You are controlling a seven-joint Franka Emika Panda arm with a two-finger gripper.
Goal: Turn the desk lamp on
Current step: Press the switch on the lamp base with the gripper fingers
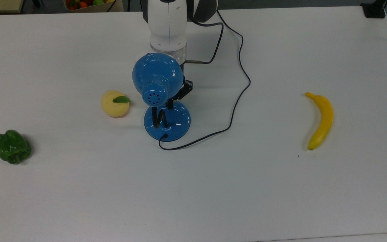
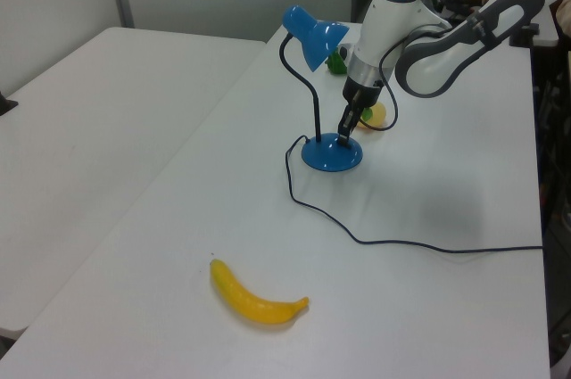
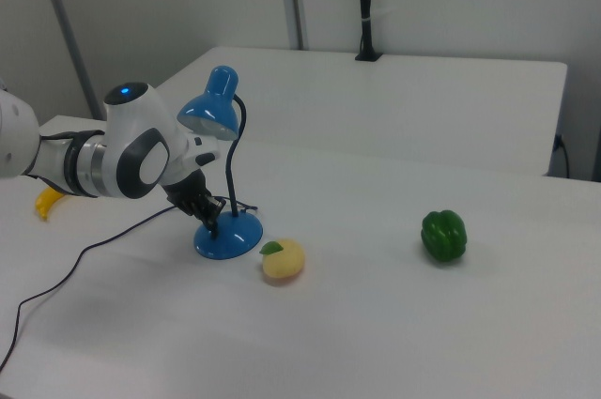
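Desk lamp (image 1: 161, 97) standing upright near the middle of the white table (image 1: 79, 195), its round blue base (image 2: 332, 155) flat on the surface and its dome shade (image 3: 211, 110) showing no glow in the right view; the lamp therefore appears to be unlit, and the task is judged unfinished, with the approach made and the press on the switch either under way or yet to come. The gripper (image 2: 346, 128) is lowered to the base, its dark tip at or just above the upper surface on the side away from the black neck (image 2: 308, 85) in the left view, and beneath the shade in the top view. Whether the jaws are open or closed cannot be told (the tip appears as one dark mass in every view), and the switch itself cannot be made out under it. The thin black cord (image 1: 237, 101) leaves the near edge of the base in the top view and loops off to the top view's right. A yellow fruit (image 1: 114, 103) lies just beside the base; a green pepper (image 1: 13, 147) and a banana (image 1: 321, 120) lie well apart.
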